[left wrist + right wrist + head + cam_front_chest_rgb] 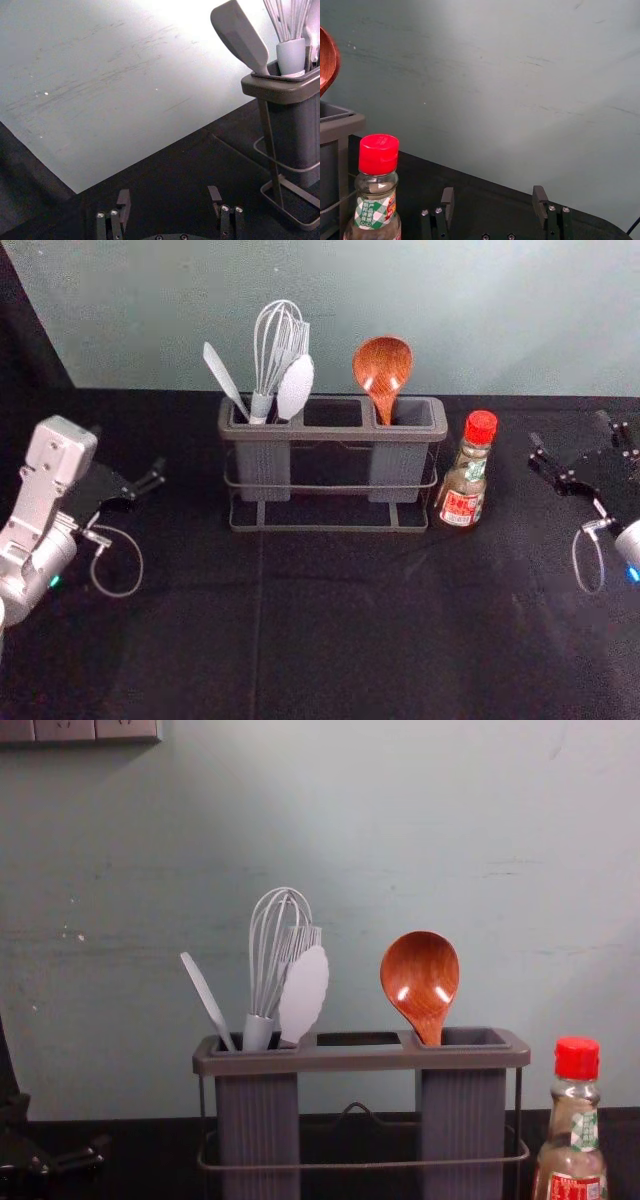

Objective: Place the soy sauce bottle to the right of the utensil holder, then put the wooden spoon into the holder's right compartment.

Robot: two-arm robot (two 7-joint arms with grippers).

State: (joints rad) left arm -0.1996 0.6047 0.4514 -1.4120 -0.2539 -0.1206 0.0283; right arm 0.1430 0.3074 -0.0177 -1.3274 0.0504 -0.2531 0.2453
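Note:
The soy sauce bottle point(467, 475), red-capped, stands upright just right of the utensil holder point(336, 522), with a narrow gap between them in the chest view. In the holder's right compartment stands the wooden spoon point(382, 370), bowl up; its handle is hidden inside. My right gripper point(572, 453) is open and empty, to the right of the bottle; its fingers also show in the right wrist view, as the gripper point(494, 202) beside the bottle point(376, 200). Left of the holder, my left gripper point(128, 466) stays apart from everything, open in the left wrist view, the gripper point(170, 200) holding nothing.
A whisk point(275, 350), a white spatula point(224, 377) and other pale utensils stand in the holder's left compartment. Behind the dark table point(350, 630) rises a pale wall point(480, 300). Socket panels point(80, 730) hang high on the wall at the left.

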